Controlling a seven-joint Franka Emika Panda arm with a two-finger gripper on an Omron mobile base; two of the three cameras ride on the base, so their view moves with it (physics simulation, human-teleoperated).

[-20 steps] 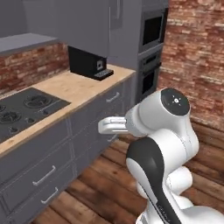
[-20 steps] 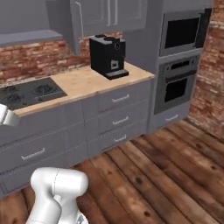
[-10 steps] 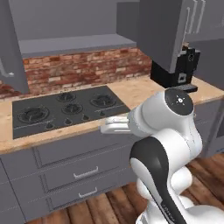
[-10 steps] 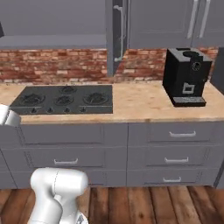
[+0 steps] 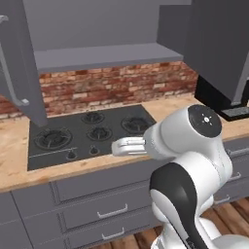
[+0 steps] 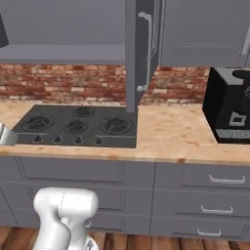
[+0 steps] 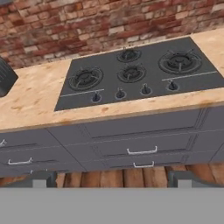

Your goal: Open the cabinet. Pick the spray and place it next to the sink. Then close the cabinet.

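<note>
The cabinet (image 6: 205, 29) hangs on the wall to the right of the hood, dark grey, with a long silver bar handle (image 6: 146, 49) at its left edge; the door with that handle stands open. It also fills the upper right of the left base view, cabinet (image 5: 219, 48). The spray and the sink are out of view. My gripper (image 7: 113, 178) is open, its two dark fingertips (image 7: 43, 178) far apart with nothing between them. It looks down on the black cooktop (image 7: 140, 74) and hovers in front of the counter's edge, the white hand (image 5: 127, 146) held above counter height.
A black coffee machine (image 6: 229, 105) stands on the wooden counter (image 6: 171, 136) right of the cooktop. Grey drawers (image 7: 140, 144) run below the counter. An open cabinet (image 5: 17, 58) door with a bar handle hangs left of the grey hood (image 5: 107, 53). Brick wall behind.
The whole picture has shifted: the base has moved along the counter, bringing the cooktop to the middle and the coffee machine to the right. The arm keeps its pose, gripper still open.
</note>
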